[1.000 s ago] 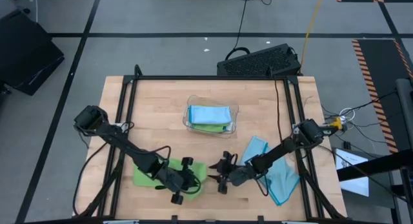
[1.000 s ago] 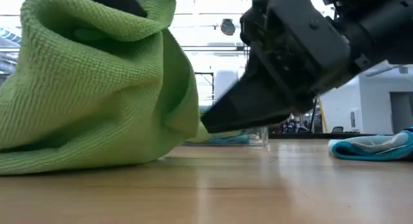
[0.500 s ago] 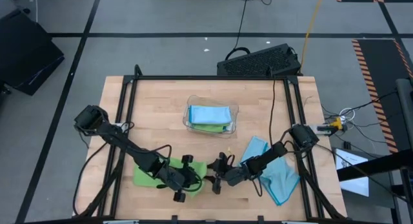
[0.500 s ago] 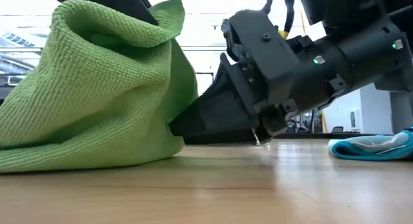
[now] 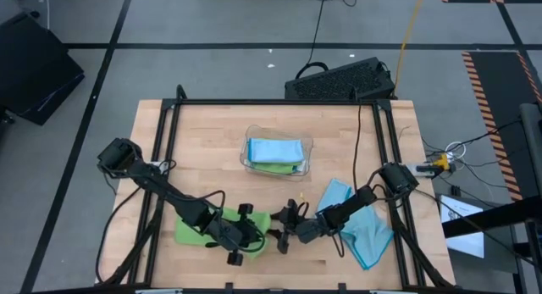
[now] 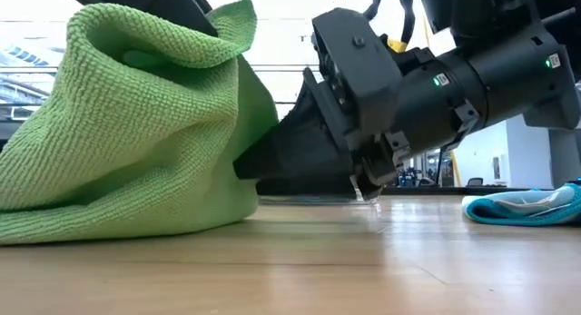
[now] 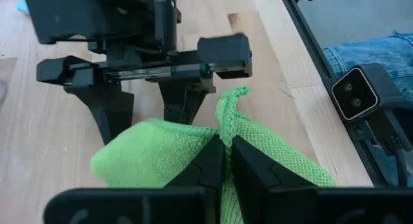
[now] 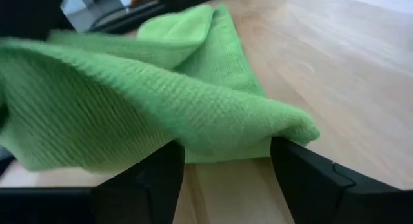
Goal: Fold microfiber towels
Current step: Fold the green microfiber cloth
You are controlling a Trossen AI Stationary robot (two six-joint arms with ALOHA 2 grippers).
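A lime green microfiber towel [image 5: 198, 227] lies near the table's front edge, with its right part raised into a peak [image 6: 136, 97]. My left gripper [image 5: 250, 235] is shut on that peak. My right gripper [image 5: 282, 235] comes in low from the right and is open. Its two fingers [image 8: 150, 182] stand on either side of the towel's lower folded edge [image 8: 258, 130]. A light blue towel [image 5: 362, 224] lies crumpled at the right under the right arm. My left gripper pinches the green towel's raised hemmed edge [image 7: 225, 124] between its two fingers, slanting down from the table's left. The held part stands lifted in a peak, and the rest of the towel rests on the table. My right gripper has a fingertip [image 6: 247, 163] at the towel's side, and I cannot tell whether it touches.
A clear plastic tray [image 5: 307, 161] holding folded blue and green towels stands at the middle of the table, toward the far edge. A black metal frame [image 5: 271, 102] runs around the tabletop. Bare wood lies between the tray and the grippers.
My right gripper has stayed close to the tabletop and gone toward the table's left, up against the green towel's lower fold. The towel's peak stays lifted in my left gripper.
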